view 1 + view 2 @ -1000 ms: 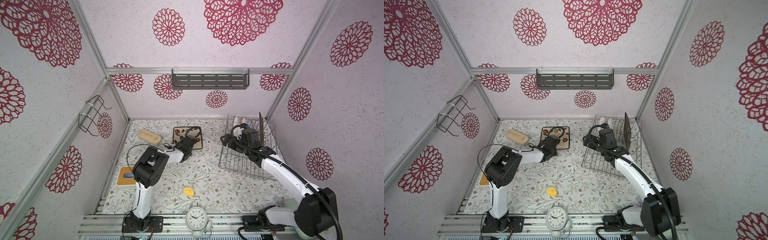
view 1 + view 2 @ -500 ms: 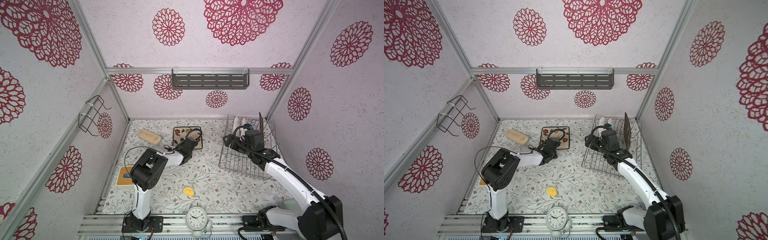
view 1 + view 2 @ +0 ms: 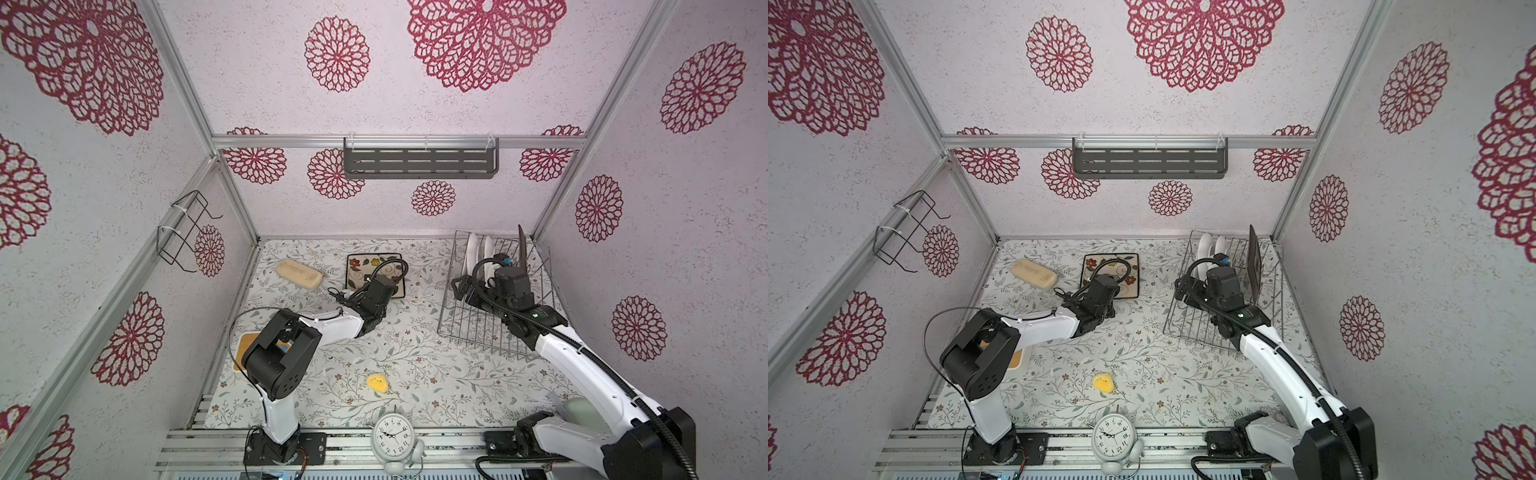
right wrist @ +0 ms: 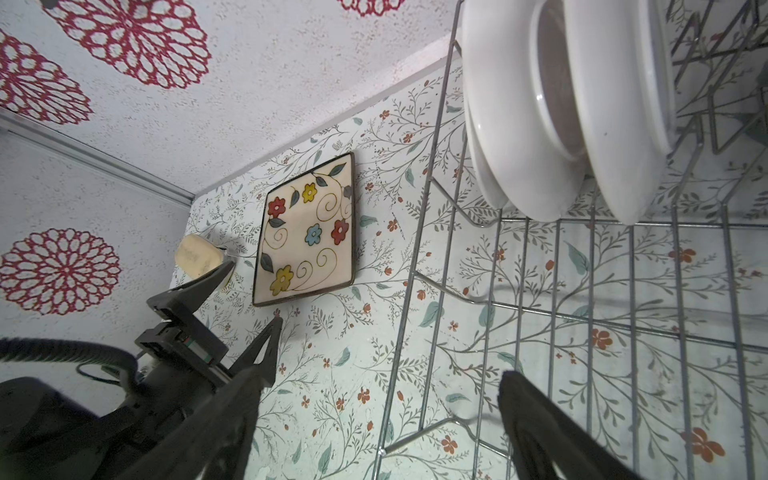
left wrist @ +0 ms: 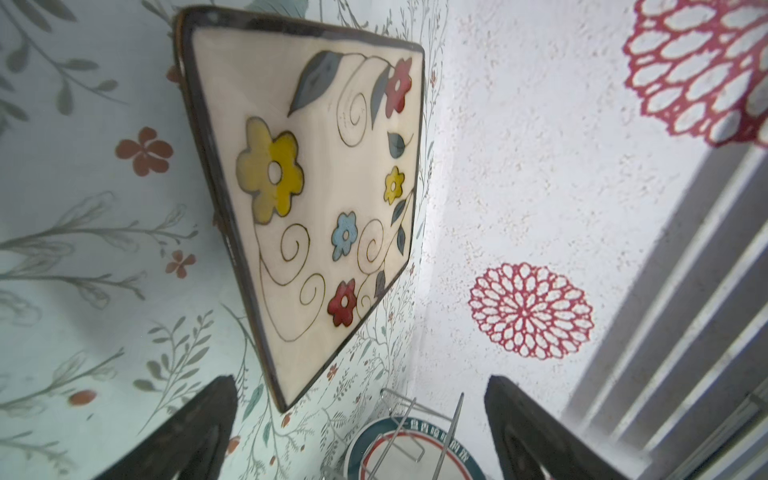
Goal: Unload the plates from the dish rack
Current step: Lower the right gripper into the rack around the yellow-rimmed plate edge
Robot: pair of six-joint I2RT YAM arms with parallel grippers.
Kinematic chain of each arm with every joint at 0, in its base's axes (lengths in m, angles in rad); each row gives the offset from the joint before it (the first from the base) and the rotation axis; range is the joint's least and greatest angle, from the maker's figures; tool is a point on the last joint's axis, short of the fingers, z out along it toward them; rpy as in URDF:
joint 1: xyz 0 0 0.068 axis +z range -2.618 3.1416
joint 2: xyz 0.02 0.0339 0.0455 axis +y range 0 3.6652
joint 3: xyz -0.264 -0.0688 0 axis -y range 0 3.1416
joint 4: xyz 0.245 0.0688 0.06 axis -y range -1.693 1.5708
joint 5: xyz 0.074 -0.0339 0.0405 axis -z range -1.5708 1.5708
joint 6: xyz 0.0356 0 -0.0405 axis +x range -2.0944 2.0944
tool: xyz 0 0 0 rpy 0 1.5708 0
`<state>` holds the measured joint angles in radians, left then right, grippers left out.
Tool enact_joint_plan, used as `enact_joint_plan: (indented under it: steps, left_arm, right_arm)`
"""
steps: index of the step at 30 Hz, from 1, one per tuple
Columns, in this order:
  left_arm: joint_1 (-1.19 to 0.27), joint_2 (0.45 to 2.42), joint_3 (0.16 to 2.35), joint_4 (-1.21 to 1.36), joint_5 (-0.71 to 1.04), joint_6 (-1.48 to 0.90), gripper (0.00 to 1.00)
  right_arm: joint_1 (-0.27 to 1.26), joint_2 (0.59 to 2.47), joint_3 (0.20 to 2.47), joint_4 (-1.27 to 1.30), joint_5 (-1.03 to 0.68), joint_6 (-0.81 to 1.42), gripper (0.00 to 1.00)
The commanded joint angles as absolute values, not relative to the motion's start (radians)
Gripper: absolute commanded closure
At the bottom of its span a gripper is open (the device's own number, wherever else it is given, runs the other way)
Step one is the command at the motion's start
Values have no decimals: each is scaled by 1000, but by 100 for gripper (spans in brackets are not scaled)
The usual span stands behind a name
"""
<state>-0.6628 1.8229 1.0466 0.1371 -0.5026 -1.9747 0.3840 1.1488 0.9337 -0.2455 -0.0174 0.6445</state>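
One square flowered plate (image 3: 362,272) already lies flat near the middle of the back edge of the bench (image 3: 415,365). The left gripper (image 5: 359,386) hangs just in front of its near edge, fingers spread wide and empty. The dish rack (image 3: 473,336) sits in the back right corner of the bench. In it two round white plates (image 4: 519,124) stand on edge side by side at the rack's back left corner, and a dark square plate (image 3: 522,253) stands upright toward its back right. The right gripper (image 4: 382,376) hovers over the rack's grid just short of the round plates, its fingers apart with nothing between them, so the step in hand looks like taking the nearer round plate. To do it well, the fingers should come down astride that plate's top rim, one sliding into the narrow gap between the two plates without nudging the neighbour. They should seat deep past the rim before closing, since glazed ware is likely to slip. The lift should go straight up along the tines until the bottom edge clears the wires, and only then swing toward the open bench. The left arm is best kept back from that path, and the set-down place chosen beside the flowered plate.
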Motion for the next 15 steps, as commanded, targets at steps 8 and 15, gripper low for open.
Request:
enact_joint_plan:
  steps: [8,15]
  left_arm:
    - [-671,1709,1025,127,-437,-1623,3]
    - [-662,1675,1022,92,-472,-1492,3]
  right_arm:
    - [380,1084,917,-308,72,620,8]
    - [380,1012,919,-381,119,571,8]
